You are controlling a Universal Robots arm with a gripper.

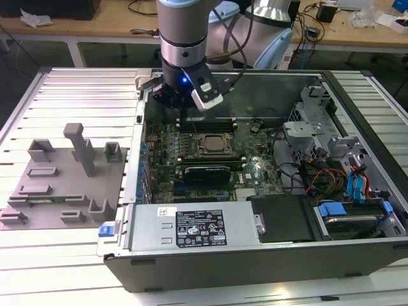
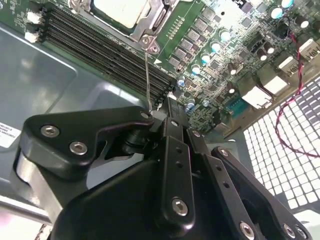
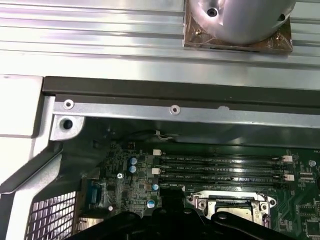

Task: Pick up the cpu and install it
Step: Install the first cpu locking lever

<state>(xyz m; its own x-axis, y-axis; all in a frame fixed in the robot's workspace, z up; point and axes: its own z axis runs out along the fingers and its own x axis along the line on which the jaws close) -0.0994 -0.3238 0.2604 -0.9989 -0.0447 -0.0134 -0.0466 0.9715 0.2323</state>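
Locate the cpu (image 2: 120, 11) seated flat in the socket frame (image 2: 156, 17) on the motherboard (image 2: 215, 60), beside the memory slots (image 2: 100, 47), inside the open computer case (image 1: 255, 268). Note the gripper (image 2: 159, 111) over the end of the memory slots, near the socket, with a thin wire lever (image 2: 146, 75) running from the frame's corner to its tip. Treat jaw state as closed.

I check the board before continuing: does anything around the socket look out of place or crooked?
The thin metal lever sticks out from the socket across the memory slots toward the end effector, seemingly unlatched. The cpu sits level.
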